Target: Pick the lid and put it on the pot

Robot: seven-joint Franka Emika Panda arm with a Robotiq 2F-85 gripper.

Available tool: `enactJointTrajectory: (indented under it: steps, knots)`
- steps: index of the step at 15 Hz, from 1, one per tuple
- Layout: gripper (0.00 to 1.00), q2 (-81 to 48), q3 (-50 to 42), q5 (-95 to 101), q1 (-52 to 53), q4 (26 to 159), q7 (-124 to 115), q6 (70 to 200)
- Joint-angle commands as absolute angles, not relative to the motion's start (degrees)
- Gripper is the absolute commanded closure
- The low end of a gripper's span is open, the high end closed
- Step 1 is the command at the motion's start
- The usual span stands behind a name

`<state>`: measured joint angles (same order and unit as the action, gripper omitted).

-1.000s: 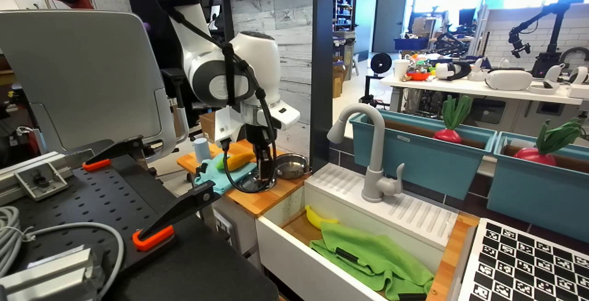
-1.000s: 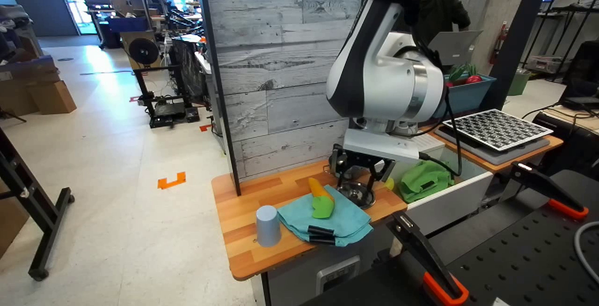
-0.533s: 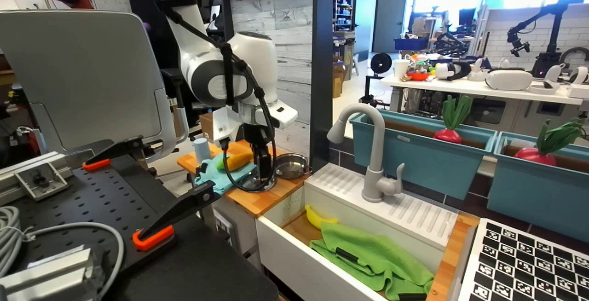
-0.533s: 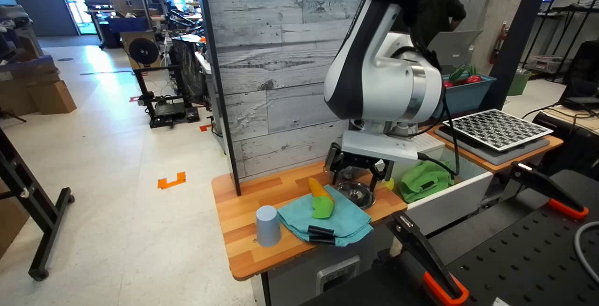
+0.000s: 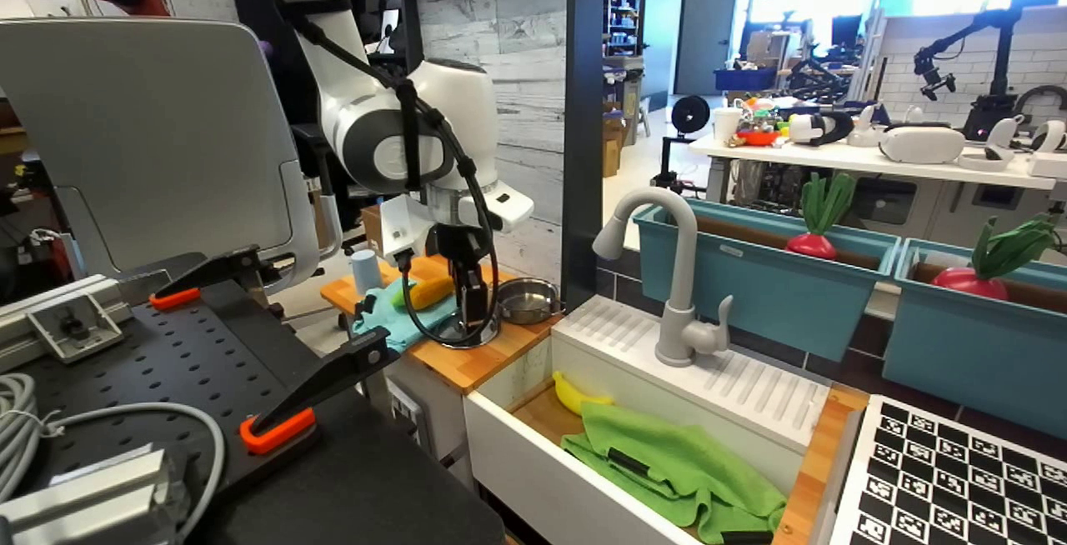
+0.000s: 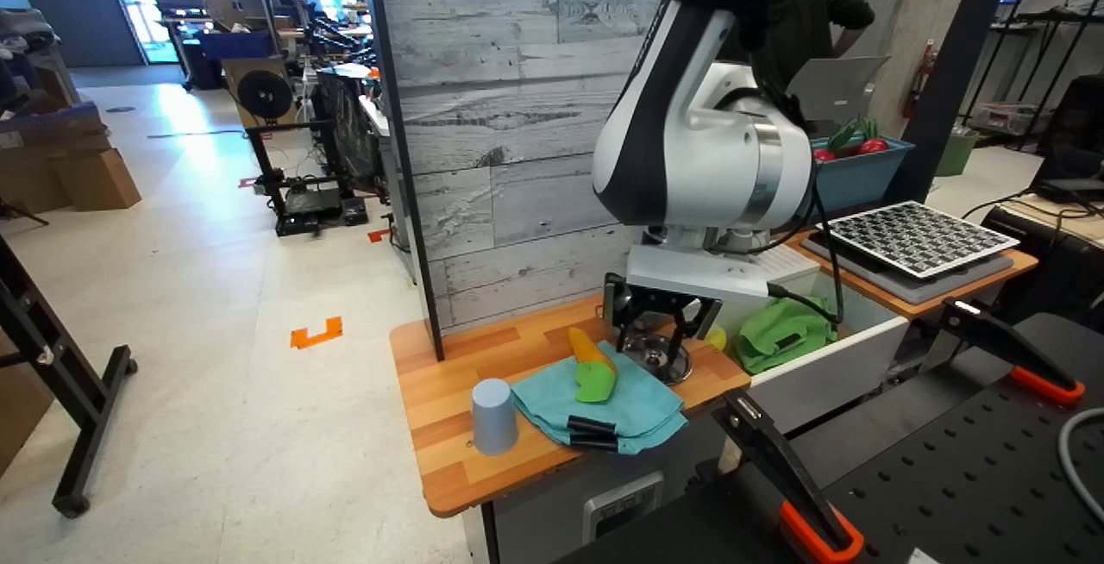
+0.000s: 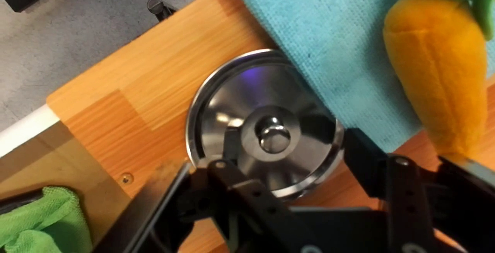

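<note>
The small shiny silver lid [image 7: 263, 106] lies knob up on the wooden counter, and the teal cloth overlaps its edge in the wrist view. It also shows in both exterior views [image 5: 457, 337] [image 6: 660, 359], partly behind my fingers. My gripper [image 7: 292, 141] is above the lid, pointing down, with its fingers apart. The lid's round knob [image 7: 275, 139] shows between the fingers, with a gap on each side. The gripper [image 6: 647, 357] holds nothing. The pot [image 5: 529, 302] stands on the counter beside the lid, near the wall panel. It is mostly hidden behind the gripper in an exterior view [image 6: 649, 322].
A teal cloth [image 6: 638, 409] with a toy carrot [image 6: 592, 366] lies beside the lid. A blue cup [image 6: 494, 417] stands near the counter's end. The white sink [image 5: 533, 478] holds a green towel [image 5: 683, 462] and a yellow banana [image 5: 575, 395]. A grey wood panel [image 6: 517, 115] rises behind.
The arm has shifted slightly left in both exterior views. The fingers spread, then came closer together over the lid. The lid and pot have not moved.
</note>
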<state>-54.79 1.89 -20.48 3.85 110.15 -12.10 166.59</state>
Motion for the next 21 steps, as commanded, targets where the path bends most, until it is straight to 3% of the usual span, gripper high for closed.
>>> enactJointTrajectory:
  steps: [1, 6, 7, 8, 21]
  knots:
    - [0.58, -55.13, 1.32, -18.44, 4.15, 109.93, -13.55, 166.85]
    - [0.95, -54.94, 1.26, -18.44, 4.01, 109.85, -13.50, 166.88]
    - [0.99, -54.91, 1.27, -18.43, 4.00, 109.90, -13.47, 166.95]
    - [0.94, -54.85, 1.28, -18.43, 3.99, 109.98, -13.45, 166.97]
    - [0.94, -48.58, 0.74, -13.96, 4.60, 119.10, -10.76, 166.57]
